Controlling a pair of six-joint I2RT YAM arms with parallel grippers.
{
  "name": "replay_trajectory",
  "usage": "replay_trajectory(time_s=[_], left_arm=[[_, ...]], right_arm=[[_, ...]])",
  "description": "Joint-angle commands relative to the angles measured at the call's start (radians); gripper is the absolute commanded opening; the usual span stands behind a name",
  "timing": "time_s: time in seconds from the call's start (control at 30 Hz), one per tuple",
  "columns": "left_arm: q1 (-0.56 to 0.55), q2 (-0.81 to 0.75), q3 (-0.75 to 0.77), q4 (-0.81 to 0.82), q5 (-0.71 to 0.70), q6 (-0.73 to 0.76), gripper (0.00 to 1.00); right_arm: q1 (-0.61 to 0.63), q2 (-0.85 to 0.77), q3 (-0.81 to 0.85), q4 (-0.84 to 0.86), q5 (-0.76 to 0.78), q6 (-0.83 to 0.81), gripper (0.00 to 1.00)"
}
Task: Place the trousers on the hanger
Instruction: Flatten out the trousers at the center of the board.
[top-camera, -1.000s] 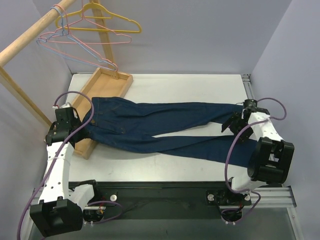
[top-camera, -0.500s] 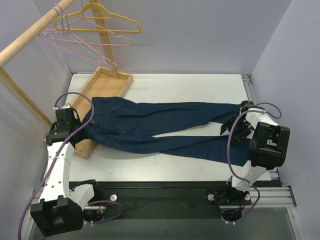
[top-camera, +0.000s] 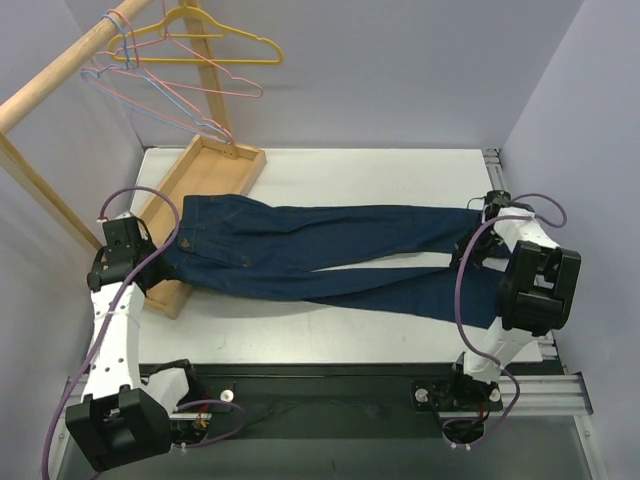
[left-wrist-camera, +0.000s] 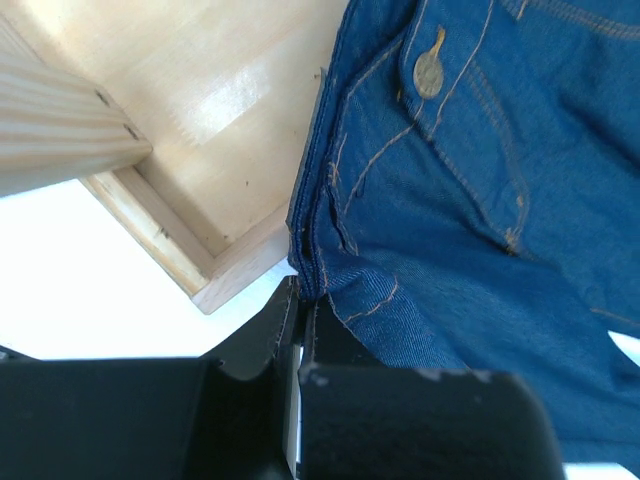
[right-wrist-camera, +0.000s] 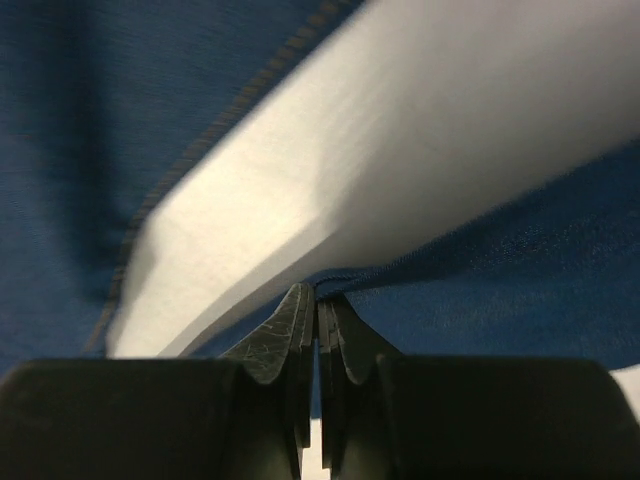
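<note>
Since a second ago your right gripper (top-camera: 470, 256) has dropped onto the leg ends and snapped closed, while the left one has barely shifted. From the top camera, the trousers (top-camera: 330, 255) lie flat across the table (top-camera: 400, 165), waist toward 9 o'clock and over the rim of the wooden tray (top-camera: 215, 165), legs running toward 3 o'clock. The light-blue hanger (top-camera: 180, 105) hangs on the wooden rail (top-camera: 60, 75) at 11 o'clock (among pink and yellow ones), well apart from the denim. Your left gripper (top-camera: 163, 263) sits at the waist's 9 o'clock corner. On the left wrist camera, the left gripper (left-wrist-camera: 300, 300) is pinched tight on the waistband edge of the trousers (left-wrist-camera: 470, 200), the button (left-wrist-camera: 431, 68) toward 1 o'clock and the tray (left-wrist-camera: 200, 120) at 10 o'clock. On the right wrist camera, the right gripper (right-wrist-camera: 318, 300) is clamped on a leg's edge of the trousers (right-wrist-camera: 520, 290), with white table (right-wrist-camera: 380, 150) above.
</note>
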Motion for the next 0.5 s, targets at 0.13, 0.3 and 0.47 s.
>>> replay_trajectory(time_s=[0.13, 0.3, 0.47], left_arm=[[0.095, 0.092, 0.172, 0.123, 0.059, -0.019, 0.00], [0.134, 0.103, 0.158, 0.145, 0.096, -0.039, 0.00], [0.160, 0.081, 0.097, 0.160, 0.110, -0.059, 0.00]], right_arm=[[-0.015, -0.165, 0.353, -0.156, 0.100, -0.054, 0.00], [-0.015, -0.305, 0.303, -0.159, 0.308, -0.077, 0.00], [-0.053, -0.432, -0.043, -0.156, 0.487, -0.009, 0.04]])
